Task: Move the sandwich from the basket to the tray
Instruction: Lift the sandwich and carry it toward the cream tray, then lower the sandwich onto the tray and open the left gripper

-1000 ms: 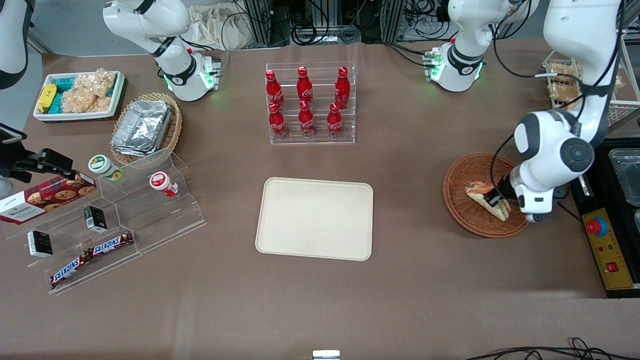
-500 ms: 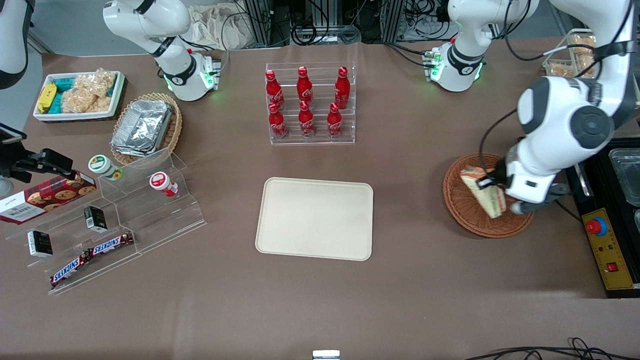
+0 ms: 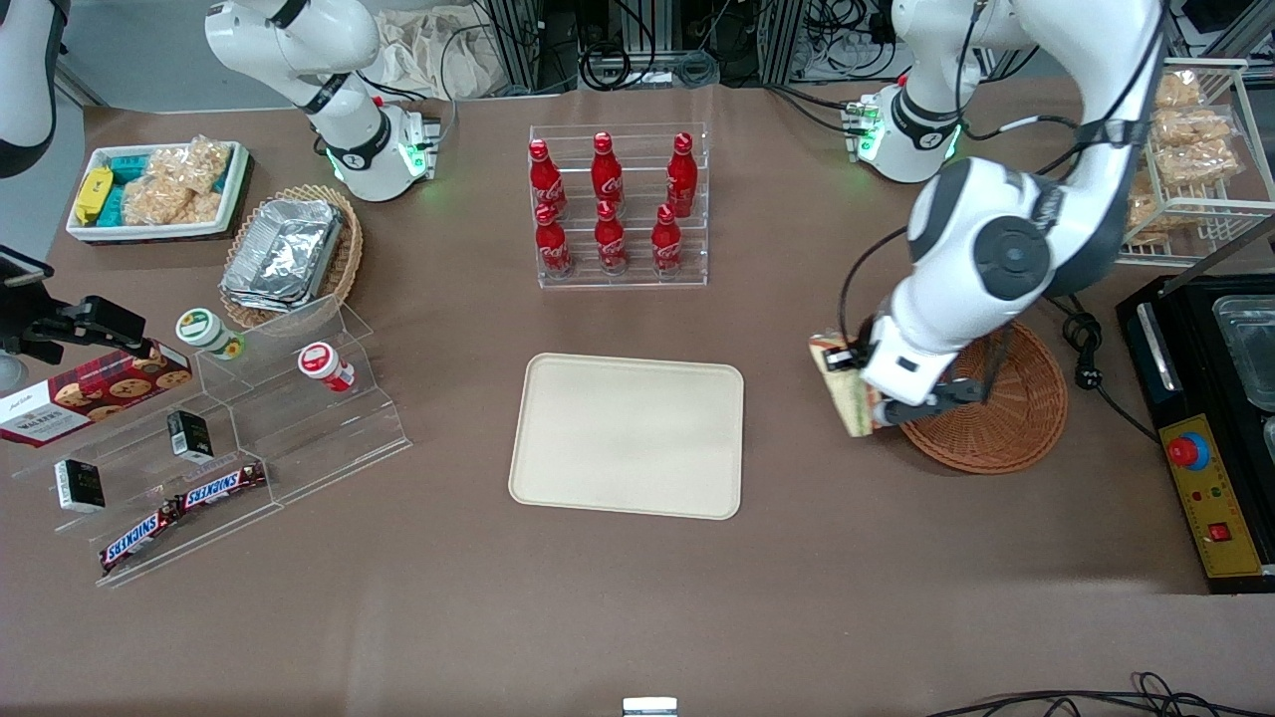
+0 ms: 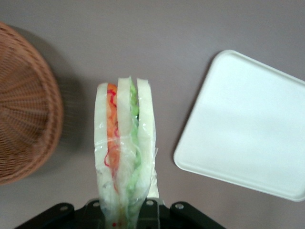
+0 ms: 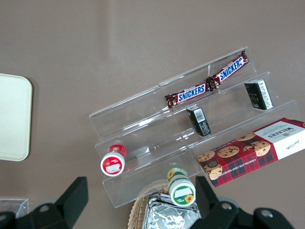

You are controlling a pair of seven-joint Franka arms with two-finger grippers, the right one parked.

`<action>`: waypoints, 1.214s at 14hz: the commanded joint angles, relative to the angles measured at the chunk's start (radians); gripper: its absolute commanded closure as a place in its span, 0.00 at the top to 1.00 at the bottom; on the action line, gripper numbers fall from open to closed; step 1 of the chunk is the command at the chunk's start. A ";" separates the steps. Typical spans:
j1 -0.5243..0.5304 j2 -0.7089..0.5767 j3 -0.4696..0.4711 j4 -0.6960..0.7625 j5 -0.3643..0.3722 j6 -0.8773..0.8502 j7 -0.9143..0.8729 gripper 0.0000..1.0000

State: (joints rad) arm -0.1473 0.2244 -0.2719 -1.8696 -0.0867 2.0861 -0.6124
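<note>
My left gripper [image 3: 859, 383] is shut on the sandwich [image 3: 843, 396], a clear-wrapped white-bread wedge with orange, red and green filling. It holds the sandwich above the bare table, just off the rim of the round reddish-brown wicker basket [image 3: 1016, 430], between the basket and the cream tray [image 3: 628, 435]. In the left wrist view the sandwich [image 4: 125, 152] sticks out from the gripper [image 4: 126, 212], with the basket [image 4: 24, 105] on one side and the tray [image 4: 248, 124] on the other. The basket holds nothing that I can see. The tray holds nothing.
A clear rack of red cola bottles [image 3: 618, 204] stands farther from the camera than the tray. A stepped acrylic shelf with snacks [image 3: 229, 428], an oval basket of foil containers [image 3: 289, 254] and a white snack box [image 3: 154, 189] lie toward the parked arm's end. A black control box [image 3: 1210, 498] stands beside the basket.
The gripper has lifted the sandwich out of the basket and carried it past the basket's rim toward the tray. The sandwich now hangs over the table.
</note>
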 commanded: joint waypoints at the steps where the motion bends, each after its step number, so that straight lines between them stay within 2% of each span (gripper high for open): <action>1: -0.072 0.096 0.007 0.041 -0.001 0.139 0.008 0.00; 3: -0.130 0.163 0.007 0.044 0.014 0.273 0.010 0.00; 4: -0.145 0.200 0.007 0.047 0.054 0.314 0.010 0.00; 9: -0.198 0.340 0.007 0.144 0.211 0.351 -0.012 0.00; 12: -0.230 0.380 0.008 0.144 0.258 0.396 -0.009 0.00; 13: -0.232 0.400 0.008 0.144 0.280 0.397 -0.004 0.04; 14: -0.232 0.408 0.008 0.144 0.303 0.399 -0.004 0.15; 15: -0.233 0.417 0.008 0.145 0.311 0.399 -0.018 0.38; 16: -0.235 0.418 0.008 0.150 0.311 0.399 -0.024 0.76; 17: -0.241 0.414 0.008 0.150 0.311 0.399 -0.033 0.90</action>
State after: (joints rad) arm -0.3684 0.6322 -0.2738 -1.7494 0.1994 2.4855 -0.6145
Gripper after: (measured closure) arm 0.687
